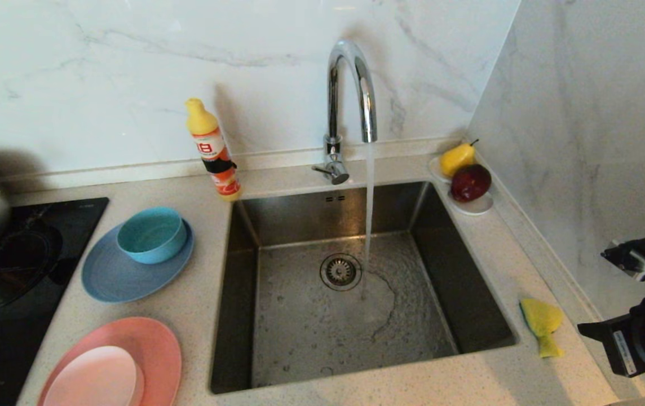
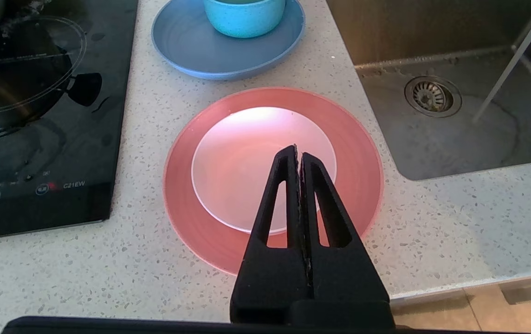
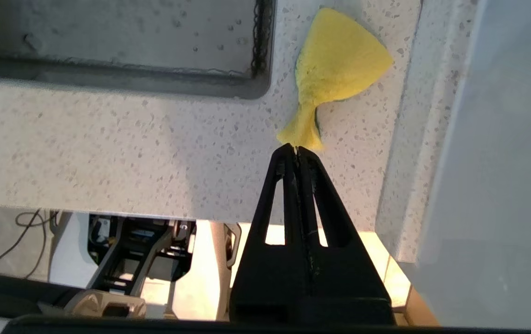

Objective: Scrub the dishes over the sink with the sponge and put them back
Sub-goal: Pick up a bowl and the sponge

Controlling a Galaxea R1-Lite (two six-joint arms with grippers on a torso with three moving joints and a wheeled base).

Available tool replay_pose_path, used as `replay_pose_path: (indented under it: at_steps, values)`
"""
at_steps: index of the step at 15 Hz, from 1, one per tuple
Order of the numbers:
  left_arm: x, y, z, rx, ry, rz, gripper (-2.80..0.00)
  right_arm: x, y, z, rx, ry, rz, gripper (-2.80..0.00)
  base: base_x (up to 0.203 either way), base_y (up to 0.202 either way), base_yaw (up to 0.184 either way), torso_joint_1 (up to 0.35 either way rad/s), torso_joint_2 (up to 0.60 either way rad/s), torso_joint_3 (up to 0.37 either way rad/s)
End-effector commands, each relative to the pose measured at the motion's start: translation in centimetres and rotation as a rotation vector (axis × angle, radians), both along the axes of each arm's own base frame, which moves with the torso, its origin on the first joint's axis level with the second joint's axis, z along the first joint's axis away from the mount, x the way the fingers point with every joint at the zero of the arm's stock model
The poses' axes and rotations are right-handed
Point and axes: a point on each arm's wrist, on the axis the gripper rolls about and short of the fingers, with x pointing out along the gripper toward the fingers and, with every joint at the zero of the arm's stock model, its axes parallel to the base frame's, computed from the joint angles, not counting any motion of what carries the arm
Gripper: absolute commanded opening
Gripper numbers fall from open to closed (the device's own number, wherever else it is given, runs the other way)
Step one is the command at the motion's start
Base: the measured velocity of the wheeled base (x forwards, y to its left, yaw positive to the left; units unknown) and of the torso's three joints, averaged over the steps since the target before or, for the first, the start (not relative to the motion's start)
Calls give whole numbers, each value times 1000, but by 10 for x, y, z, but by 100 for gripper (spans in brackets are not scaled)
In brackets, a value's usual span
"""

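- Black right gripper [image 3: 297, 147], fingers pressed together on nothing, hangs over the counter's front edge, tips pointing at the sponge [image 3: 335, 69].
- Yellow sponge [image 1: 542, 324] lies bent on the narrow counter strip between the sink [image 1: 486, 316] and the side wall.
- Left gripper [image 2: 298, 150], clenched and empty, hovers above the small pale pink dish [image 2: 247, 153], which sits on the salmon-pink plate [image 2: 358, 153].
- Teal bowl [image 1: 151, 234] stands on the grey-blue plate [image 1: 114, 276], left of the sink.
- Water runs from the tap [image 1: 350, 84] into the basin.
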Motion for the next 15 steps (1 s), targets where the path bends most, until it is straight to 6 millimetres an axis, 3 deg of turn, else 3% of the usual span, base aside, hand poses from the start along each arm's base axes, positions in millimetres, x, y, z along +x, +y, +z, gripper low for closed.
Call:
replay_pose_path:
  at_steps: [1, 4, 15]
  values:
    - [2, 0, -5, 0, 20, 0, -280, 6, 1, -10, -8, 39, -2, 0, 0, 0, 0, 0, 0, 0]
    - [1, 0, -5, 0, 19, 0, -280, 8, 1, -15, 25, 64, -42, 0, 0, 0, 0, 0, 0, 0]
    - [1, 0, -5, 0, 19, -1, -280, 35, 0, -74, 65, 186, -122, 0, 0, 0, 0, 0, 0, 0]
